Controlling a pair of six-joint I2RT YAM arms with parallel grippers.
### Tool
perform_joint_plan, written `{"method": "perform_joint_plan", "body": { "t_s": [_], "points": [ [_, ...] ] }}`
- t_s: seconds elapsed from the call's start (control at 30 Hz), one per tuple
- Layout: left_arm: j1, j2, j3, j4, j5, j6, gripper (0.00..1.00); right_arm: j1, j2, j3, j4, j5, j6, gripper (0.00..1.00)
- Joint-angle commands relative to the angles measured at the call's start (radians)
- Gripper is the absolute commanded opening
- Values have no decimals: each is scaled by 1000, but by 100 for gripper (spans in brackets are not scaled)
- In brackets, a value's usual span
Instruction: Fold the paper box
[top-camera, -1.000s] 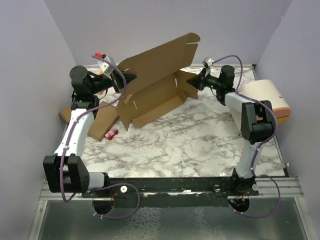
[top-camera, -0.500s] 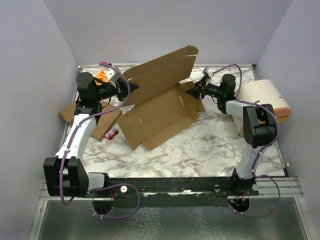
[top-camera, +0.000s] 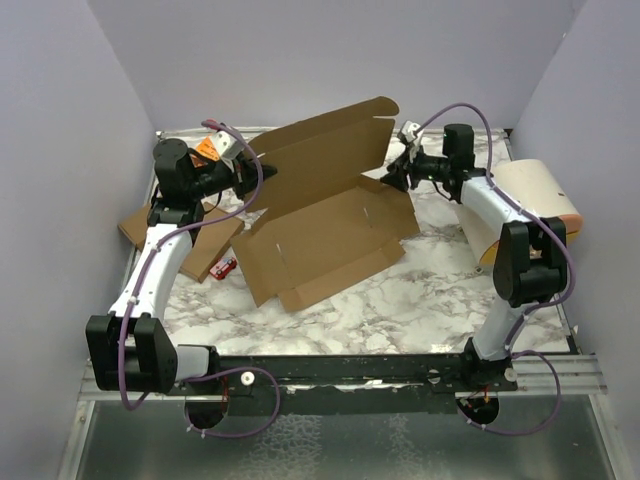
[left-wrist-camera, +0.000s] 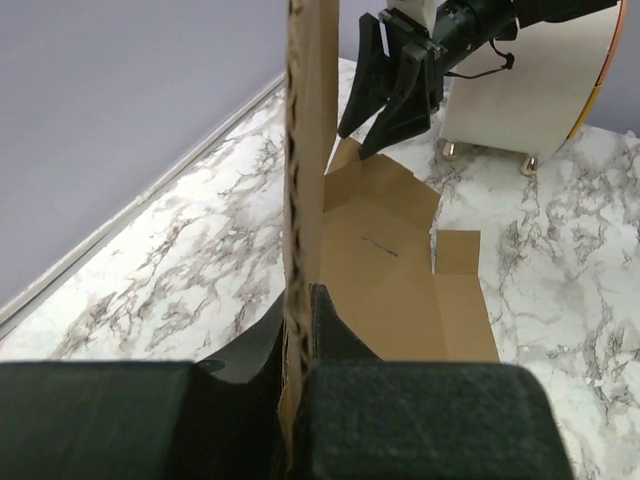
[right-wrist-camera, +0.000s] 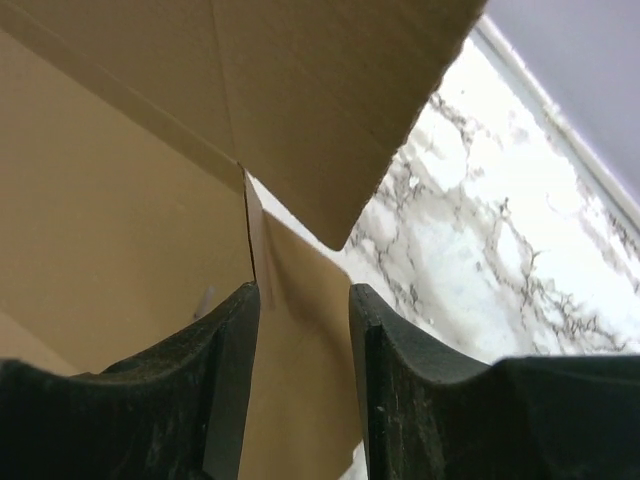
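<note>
Right now I see the paper box (top-camera: 330, 230) half-opened in the middle of the table (top-camera: 430, 290), its base flat and its big back panel raised toward 12 o'clock. My left gripper (top-camera: 263, 172) pinches that panel's edge at about 10 o'clock, clamped on the cardboard. My right gripper (top-camera: 390, 178), at 2 o'clock, has its jaws parted and seems just off the flap corner.
</note>
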Motion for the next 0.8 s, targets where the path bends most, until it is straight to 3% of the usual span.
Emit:
{"method": "perform_joint_plan", "body": {
  "t_s": [0.0, 0.17, 0.3, 0.47, 0.57, 0.63, 0.7, 0.77],
  "points": [
    [-5, 7, 52, -4, -18, 33, 0, 7, 5, 46, -285, 96, -130, 45],
    [-5, 8, 52, 1, -9, 36, 0, -63, 30, 109, -344, 40, -108, 70],
    [-5, 6, 57, -1, -4, 36, 0, -80, 113, 244, -476, 10, -172, 81],
    [-6, 1, 64, 0, 0, 36, 0, -80, 238, 380, -565, 51, -192, 86],
    [-5, 0, 69, -2, 3, 36, 0, -80, 319, 475, -673, 27, -217, 85],
    [-5, -1, 72, -2, 4, 36, 0, -80, 359, 519, -714, 4, -225, 77],
    [-5, 1, 74, -2, 5, 36, 0, -80, 379, 550, -750, -20, -232, 65],
    [-6, 3, 78, -1, 4, 36, 0, -80, 388, 572, -773, -39, -240, 41]
  ]
}}
